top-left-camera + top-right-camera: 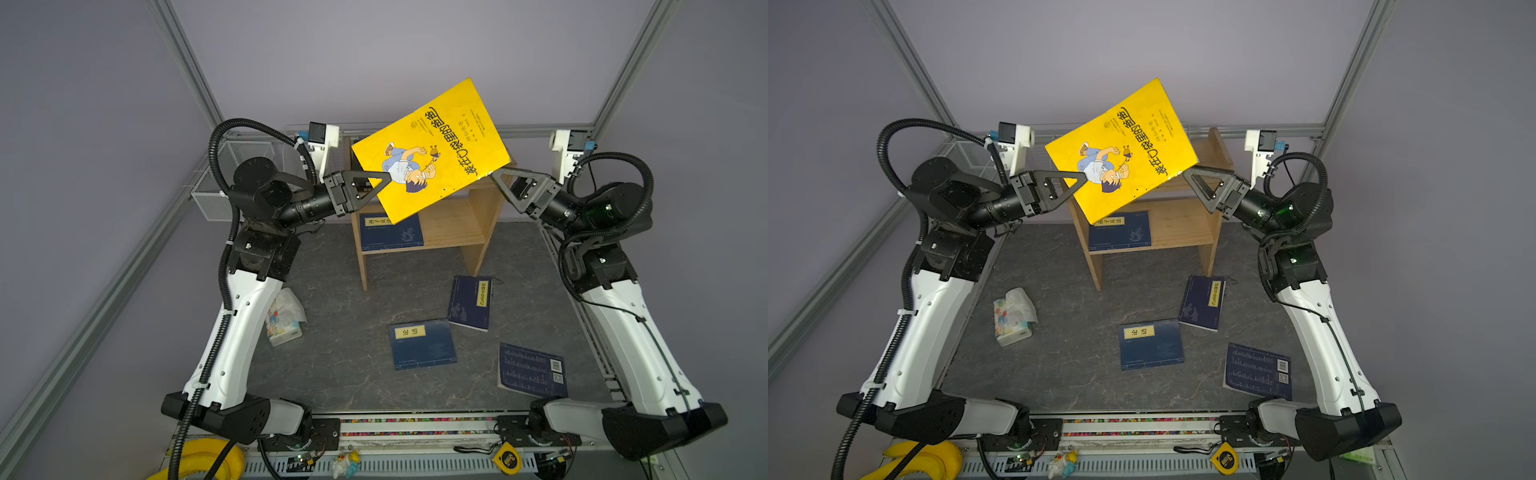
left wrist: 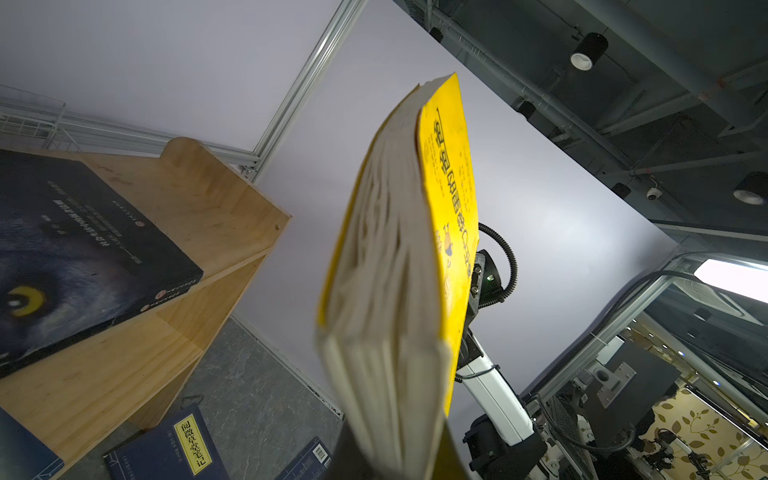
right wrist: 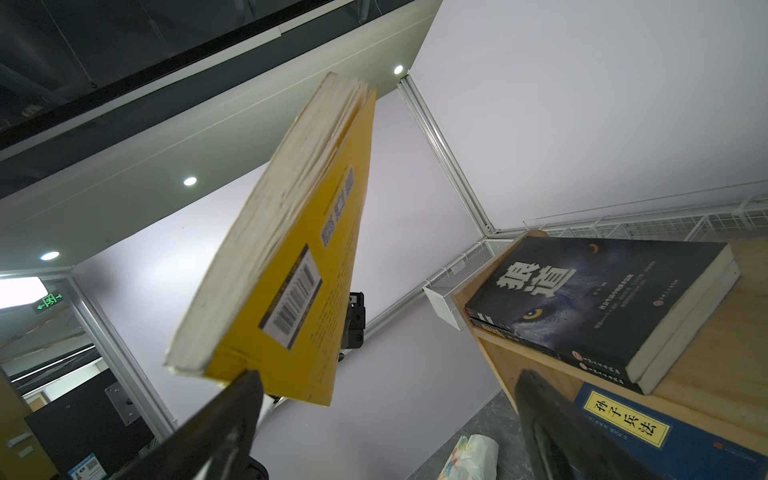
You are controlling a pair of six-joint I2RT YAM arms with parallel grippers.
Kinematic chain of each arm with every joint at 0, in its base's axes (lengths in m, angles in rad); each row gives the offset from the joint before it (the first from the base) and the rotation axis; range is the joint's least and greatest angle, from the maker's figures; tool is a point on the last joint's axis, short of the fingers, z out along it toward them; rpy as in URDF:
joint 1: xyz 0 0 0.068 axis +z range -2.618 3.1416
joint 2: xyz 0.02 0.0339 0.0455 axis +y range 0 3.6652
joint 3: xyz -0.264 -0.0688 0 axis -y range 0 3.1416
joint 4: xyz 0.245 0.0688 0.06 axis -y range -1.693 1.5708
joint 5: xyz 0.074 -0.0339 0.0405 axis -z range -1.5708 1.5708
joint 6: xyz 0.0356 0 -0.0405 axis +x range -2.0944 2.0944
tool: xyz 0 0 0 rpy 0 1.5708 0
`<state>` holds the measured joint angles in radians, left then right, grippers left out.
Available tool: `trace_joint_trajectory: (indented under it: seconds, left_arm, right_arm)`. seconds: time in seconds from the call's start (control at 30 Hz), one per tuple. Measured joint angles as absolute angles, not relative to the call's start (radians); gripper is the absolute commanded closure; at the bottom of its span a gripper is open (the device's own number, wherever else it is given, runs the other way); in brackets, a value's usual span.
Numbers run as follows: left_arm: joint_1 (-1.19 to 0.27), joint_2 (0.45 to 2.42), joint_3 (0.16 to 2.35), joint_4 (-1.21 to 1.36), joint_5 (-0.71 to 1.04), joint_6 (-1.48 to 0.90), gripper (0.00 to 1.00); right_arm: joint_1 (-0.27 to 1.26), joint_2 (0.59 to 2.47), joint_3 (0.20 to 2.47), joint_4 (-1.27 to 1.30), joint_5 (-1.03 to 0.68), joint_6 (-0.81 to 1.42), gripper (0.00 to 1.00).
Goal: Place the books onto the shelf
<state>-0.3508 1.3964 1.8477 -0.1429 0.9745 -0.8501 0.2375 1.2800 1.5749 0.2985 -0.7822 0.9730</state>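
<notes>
My left hand [image 1: 385, 178] clamps the yellow book [image 1: 449, 137] by one edge, tilted in the air beside the shelf [image 1: 482, 208]. My right hand [image 1: 494, 173] stands wide at the far corner, probably so one arm can place it.

A robot test cell in a laboratory hall, I would say. Grey partition walls [image 1: 374, 50] in aluminium frame [image 1: 187, 70] surround a dark table [image 1: 332, 374] with a left arm [image 1: 245, 324] and a right arm [image 1: 623, 332] mounted at its edge; beyond are ceiling spotlights [image 3: 190, 181] and a green exit sign [image 3: 49, 300].
</notes>
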Motion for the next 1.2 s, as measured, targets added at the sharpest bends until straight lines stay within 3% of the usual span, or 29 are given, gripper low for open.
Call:
trace_joint_trajectory:
  seconds: [0.5,1.03,1.2]
  left_arm:
    - [-0.347,1.387,1.837,-0.156,0.958,-0.836,1.0]
    - [-0.347,1.383,1.817,-0.081,0.979,-0.909,1.0]
    - [-0.347,1.383,1.817,-0.079,0.982,-0.913,1.0]
  right_arm:
    - [0.237,1.095,1.526,0.226,-0.707,0.847,0.03]
    - [0.237,1.216,1.597,0.112,-0.652,0.816,0.16]
    - [0.237,1.22,1.636,0.125,-0.659,0.83,0.28]
